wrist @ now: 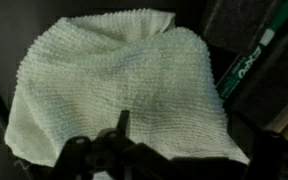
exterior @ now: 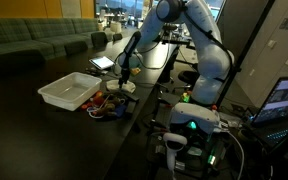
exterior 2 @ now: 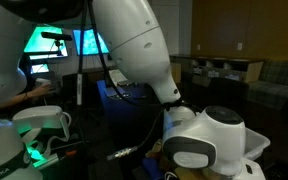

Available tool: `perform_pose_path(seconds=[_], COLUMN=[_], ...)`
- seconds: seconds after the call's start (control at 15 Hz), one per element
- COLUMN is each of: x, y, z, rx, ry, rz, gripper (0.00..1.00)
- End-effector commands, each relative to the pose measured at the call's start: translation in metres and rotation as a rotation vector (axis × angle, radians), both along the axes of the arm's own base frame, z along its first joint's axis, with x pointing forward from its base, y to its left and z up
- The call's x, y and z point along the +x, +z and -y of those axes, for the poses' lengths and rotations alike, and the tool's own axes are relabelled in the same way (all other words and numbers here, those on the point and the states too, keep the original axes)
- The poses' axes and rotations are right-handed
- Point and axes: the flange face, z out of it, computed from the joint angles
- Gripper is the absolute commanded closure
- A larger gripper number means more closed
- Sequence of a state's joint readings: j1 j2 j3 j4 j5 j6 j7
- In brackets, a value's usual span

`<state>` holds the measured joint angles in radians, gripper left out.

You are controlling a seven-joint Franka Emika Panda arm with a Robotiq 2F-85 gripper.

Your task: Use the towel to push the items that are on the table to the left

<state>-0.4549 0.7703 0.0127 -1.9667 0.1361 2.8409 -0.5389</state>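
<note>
A white knitted towel (wrist: 124, 85) lies bunched on the dark table and fills most of the wrist view. It also shows as a small white patch in an exterior view (exterior: 128, 88). My gripper (wrist: 189, 140) hangs just above the towel's near edge with its fingers apart, one dark finger on each side, and nothing pinched between them. In an exterior view the gripper (exterior: 124, 72) sits right over the towel. A green marker (wrist: 250, 58) lies just beside the towel. Small colourful items (exterior: 104, 106) lie on the table near the towel.
A white tray (exterior: 69, 92) stands on the dark table (exterior: 34, 130) next to the items. A tablet-like device (exterior: 102, 62) lies further back. Monitors and cables crowd the table's side. The robot's own arm (exterior 2: 149, 60) blocks most of one exterior view.
</note>
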Motion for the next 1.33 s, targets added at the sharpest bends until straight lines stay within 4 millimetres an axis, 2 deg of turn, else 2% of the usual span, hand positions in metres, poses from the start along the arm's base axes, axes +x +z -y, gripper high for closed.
perform_pose_path(seconds=[0.0, 0.53, 0.6, 0.67, 0.8, 1.27], x=[0.022, 0.044, 0.046, 0.046, 0.047, 0.032], y=[-0.022, -0.054, -0.057, -0.059, -0.062, -0.053], z=[0.018, 0.035, 0.037, 0.039, 0.045, 0.054], rx=[-0.022, -0.066, -0.072, -0.080, -0.094, -0.109], ry=[-0.024, -0.069, -0.073, -0.081, -0.094, -0.091], rz=[0.029, 0.047, 0.042, 0.040, 0.029, -0.024], gripper=[0.00, 0.00, 0.05, 0.25, 0.30, 0.84])
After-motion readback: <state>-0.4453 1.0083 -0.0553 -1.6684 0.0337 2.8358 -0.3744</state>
